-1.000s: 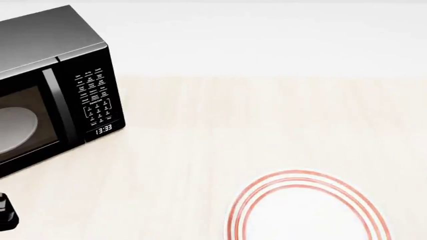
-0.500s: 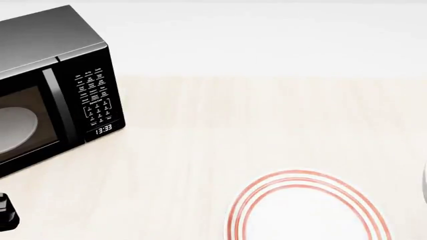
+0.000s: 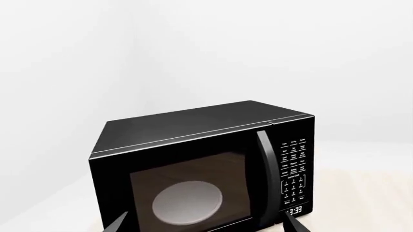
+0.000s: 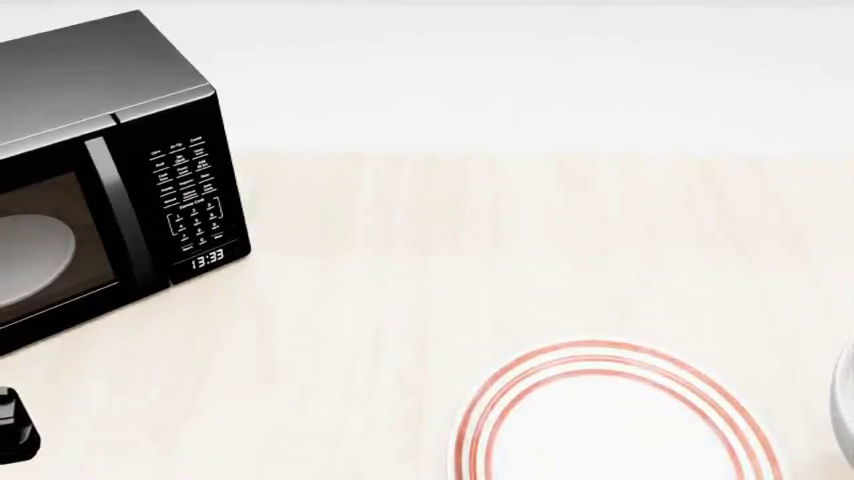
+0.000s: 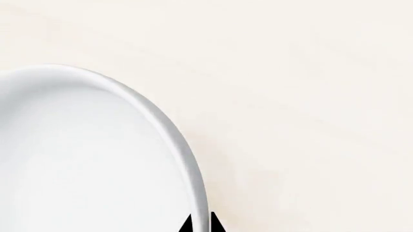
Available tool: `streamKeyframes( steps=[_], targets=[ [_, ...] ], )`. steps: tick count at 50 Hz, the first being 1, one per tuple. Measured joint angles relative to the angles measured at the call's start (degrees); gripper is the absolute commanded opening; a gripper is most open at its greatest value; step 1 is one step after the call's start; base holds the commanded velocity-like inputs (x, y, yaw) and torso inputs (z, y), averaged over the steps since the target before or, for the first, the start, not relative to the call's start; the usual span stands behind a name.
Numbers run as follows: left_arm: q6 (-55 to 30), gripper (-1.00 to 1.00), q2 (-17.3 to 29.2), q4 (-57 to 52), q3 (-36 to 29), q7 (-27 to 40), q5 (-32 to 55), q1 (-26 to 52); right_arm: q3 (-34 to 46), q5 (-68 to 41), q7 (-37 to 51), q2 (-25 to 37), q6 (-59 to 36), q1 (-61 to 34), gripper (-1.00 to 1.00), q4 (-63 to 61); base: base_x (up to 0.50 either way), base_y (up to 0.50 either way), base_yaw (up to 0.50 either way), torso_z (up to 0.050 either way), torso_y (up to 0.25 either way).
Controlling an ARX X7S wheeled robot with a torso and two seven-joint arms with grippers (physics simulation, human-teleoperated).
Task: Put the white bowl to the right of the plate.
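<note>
The plate [image 4: 611, 420], white with thin red rings, lies on the table at the lower right of the head view, cut by the bottom edge. The white bowl [image 5: 84, 164] fills the lower left of the right wrist view. A sliver of its rim [image 4: 843, 400] shows at the head view's right edge, right of the plate. My right gripper [image 5: 199, 224] is shut on the bowl's rim, one dark fingertip on each side of the wall. My left gripper [image 3: 206, 223] is open and empty, its tips pointing at the microwave. Only a dark part of it [image 4: 14, 425] shows at the head view's lower left.
A black microwave [image 4: 107, 180] stands at the left on the pale wooden table [image 4: 507, 250], door shut, clock reading 13:33, a pale glass turntable [image 3: 187, 202] inside. A white wall runs behind the table.
The white bowl's rim has come further into the head view at the right edge, moving left toward the plate. The left arm, plate and microwave have not moved.
</note>
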State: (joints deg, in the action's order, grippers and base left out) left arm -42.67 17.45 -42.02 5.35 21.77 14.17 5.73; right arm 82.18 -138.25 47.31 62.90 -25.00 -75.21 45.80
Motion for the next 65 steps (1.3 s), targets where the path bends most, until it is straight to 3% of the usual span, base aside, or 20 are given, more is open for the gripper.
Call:
streamKeyframes(
  steps=[10,11,33,52,65],
  targets=[
    [-0.02,1.00,0.17,-0.19,-0.12,0.22,0.14,-0.07,0.21,0.61,-1.02,-0.55,-0.21,0.33,-1.00,0.84,0.00,0.00,0.00,0.000,0.001],
    [-0.03,1.00,0.19,-0.21,-0.14,0.24,0.15,-0.08,0.19,0.67,-1.16,-0.57,-0.06,0.38,1.00,0.85,0.00,0.00,0.00,0.000,0.000],
    [-0.37,1.00,0.56,-0.59,-0.34,0.70,0.60,0.06,-0.98,5.20,0.00,0.50,3.79,-1.45,1.00,-3.55,0.00,0.00,0.00,0.000,0.000],
    [0.01,1.00,0.83,-0.95,-0.37,0.93,1.00,-0.46,-3.80,23.25,19.45,11.53,11.82,-11.18,1.00,-35.57,0.00,0.00,0.00,0.000,0.000],
    [-0.24,1.00,1.50,-4.56,-0.82,1.11,1.23,-1.99,-5.51,34.55,28.27,14.33,14.76,-14.69,1.00,-59.15,0.00,0.00,0.00,0.000,0.000]
  ],
)
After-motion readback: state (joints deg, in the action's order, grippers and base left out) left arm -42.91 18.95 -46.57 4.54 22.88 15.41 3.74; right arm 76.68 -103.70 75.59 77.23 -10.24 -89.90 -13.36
